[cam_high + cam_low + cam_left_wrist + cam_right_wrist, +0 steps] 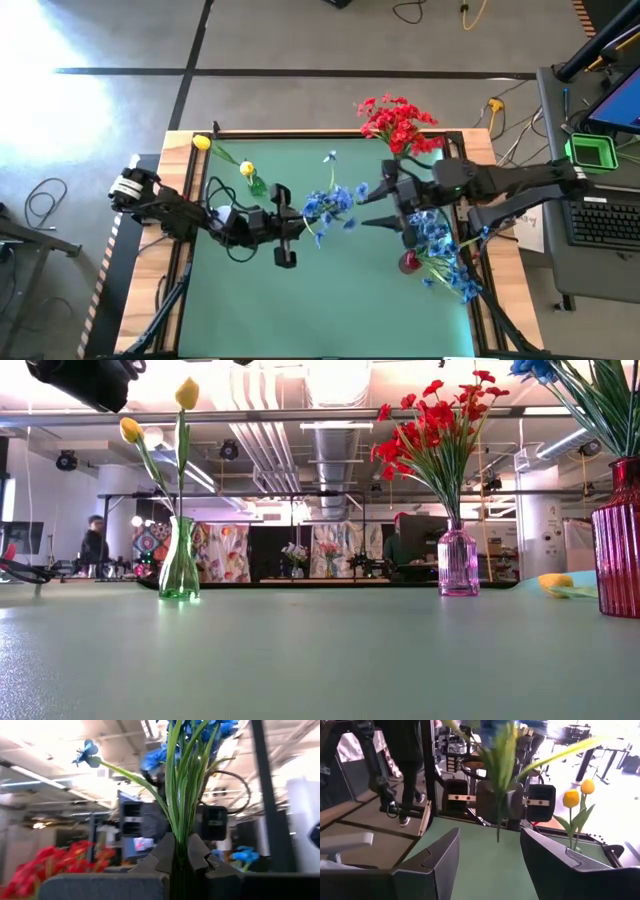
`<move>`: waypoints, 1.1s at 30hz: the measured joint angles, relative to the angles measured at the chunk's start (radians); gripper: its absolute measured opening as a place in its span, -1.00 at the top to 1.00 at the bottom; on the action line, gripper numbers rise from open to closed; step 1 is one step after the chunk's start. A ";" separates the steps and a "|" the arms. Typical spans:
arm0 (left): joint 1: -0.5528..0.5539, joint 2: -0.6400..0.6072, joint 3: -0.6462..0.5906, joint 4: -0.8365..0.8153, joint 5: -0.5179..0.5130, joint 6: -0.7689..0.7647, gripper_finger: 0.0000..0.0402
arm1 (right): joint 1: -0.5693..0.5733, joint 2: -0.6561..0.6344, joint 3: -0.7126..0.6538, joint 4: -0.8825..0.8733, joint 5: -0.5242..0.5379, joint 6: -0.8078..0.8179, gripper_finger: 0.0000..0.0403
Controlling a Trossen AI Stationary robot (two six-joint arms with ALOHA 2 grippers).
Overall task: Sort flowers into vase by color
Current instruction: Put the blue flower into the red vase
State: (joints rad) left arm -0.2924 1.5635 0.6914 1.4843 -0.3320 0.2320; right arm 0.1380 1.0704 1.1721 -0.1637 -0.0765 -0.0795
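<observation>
Above the table's middle, the left gripper is pinched tight on the stems of a blue flower bunch. Facing it, the right gripper stands spread, holding nothing.

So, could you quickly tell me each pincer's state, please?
Left pincer: closed on the blue flowers.
Right pincer: open, holding nothing.

Grey floor, exposed ceiling ducts, bright lights.
</observation>
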 joint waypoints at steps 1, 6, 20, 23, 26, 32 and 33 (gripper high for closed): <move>0.000 0.000 0.000 0.001 0.024 -0.006 1.00 | 0.002 0.024 0.019 -0.001 0.000 -0.001 0.00; -0.001 0.000 0.010 0.010 0.056 0.013 1.00 | 0.002 0.131 0.097 0.039 0.002 -0.010 0.00; 0.001 0.000 0.013 0.043 0.002 0.100 1.00 | 0.002 0.322 0.228 0.168 -0.053 -0.019 0.00; 0.001 0.001 0.013 0.045 0.003 0.100 1.00 | 0.002 0.349 0.245 0.201 -0.053 -0.001 0.00; 0.001 0.001 0.013 0.044 0.003 0.099 1.00 | 0.001 0.371 0.260 0.213 -0.053 -0.001 0.00; 0.001 0.002 0.013 0.037 0.001 0.097 1.00 | 0.002 0.386 0.263 0.259 0.001 -0.015 0.00; 0.001 0.002 0.013 0.037 0.001 0.097 1.00 | 0.002 0.389 0.263 0.261 0.015 -0.021 0.00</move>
State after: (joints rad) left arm -0.2913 1.5658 0.7048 1.5210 -0.3309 0.3286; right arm 0.1398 1.4596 1.4353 0.0970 -0.0611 -0.1001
